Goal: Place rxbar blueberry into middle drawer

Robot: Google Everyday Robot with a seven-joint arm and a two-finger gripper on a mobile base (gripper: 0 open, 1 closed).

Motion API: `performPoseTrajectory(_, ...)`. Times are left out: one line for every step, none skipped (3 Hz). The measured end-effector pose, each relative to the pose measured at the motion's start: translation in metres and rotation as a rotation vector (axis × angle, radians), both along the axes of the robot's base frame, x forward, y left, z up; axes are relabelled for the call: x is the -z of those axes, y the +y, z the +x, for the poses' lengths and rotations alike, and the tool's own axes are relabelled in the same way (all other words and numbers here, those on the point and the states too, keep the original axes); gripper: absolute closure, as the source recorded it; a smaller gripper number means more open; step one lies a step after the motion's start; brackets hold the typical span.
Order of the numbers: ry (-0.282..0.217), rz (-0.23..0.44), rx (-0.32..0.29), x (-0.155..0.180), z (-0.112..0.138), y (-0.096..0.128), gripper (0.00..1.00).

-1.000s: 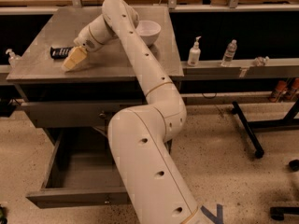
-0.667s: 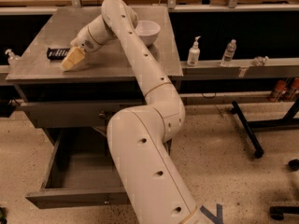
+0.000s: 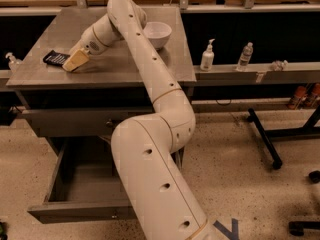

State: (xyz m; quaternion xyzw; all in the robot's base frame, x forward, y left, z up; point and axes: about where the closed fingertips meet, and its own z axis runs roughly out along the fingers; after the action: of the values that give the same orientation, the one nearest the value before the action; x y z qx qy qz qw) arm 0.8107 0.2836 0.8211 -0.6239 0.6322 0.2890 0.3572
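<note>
The rxbar blueberry (image 3: 55,58), a flat dark bar with pale lettering, lies on the grey cabinet top (image 3: 125,64) near its left edge. My gripper (image 3: 75,62) is low over the top, right next to the bar's right end and partly covering it. The middle drawer (image 3: 82,213) is pulled open below, near the floor, and its inside looks empty. My arm runs from the lower middle of the view up over the cabinet.
A white bowl (image 3: 157,34) stands at the back right of the cabinet top. The shallower drawer front (image 3: 75,122) above is closed. Bottles (image 3: 207,55) stand on a shelf to the right. A small bottle (image 3: 11,61) is at the left. A black stand leg (image 3: 265,139) lies on the floor to the right.
My gripper has moved slightly left along the cabinet top, and the bar seems to have shifted a little left with it. The drawer and the bowl have not moved.
</note>
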Motion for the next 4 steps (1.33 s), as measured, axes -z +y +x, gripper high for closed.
performPoseTrajectory(0.0, 0.0, 0.0, -0.001, -0.001, 0.0, 1.0)
performPoseTrajectory(0.0, 0.0, 0.0, -0.001, -0.001, 0.0, 1.0)
performPoseTrajectory(-0.049, -0.008, -0.066, -0.026, -0.018, 0.01, 1.0)
performPoseTrajectory(-0.178, -0.025, -0.166, -0.097, -0.049, 0.003, 1.0)
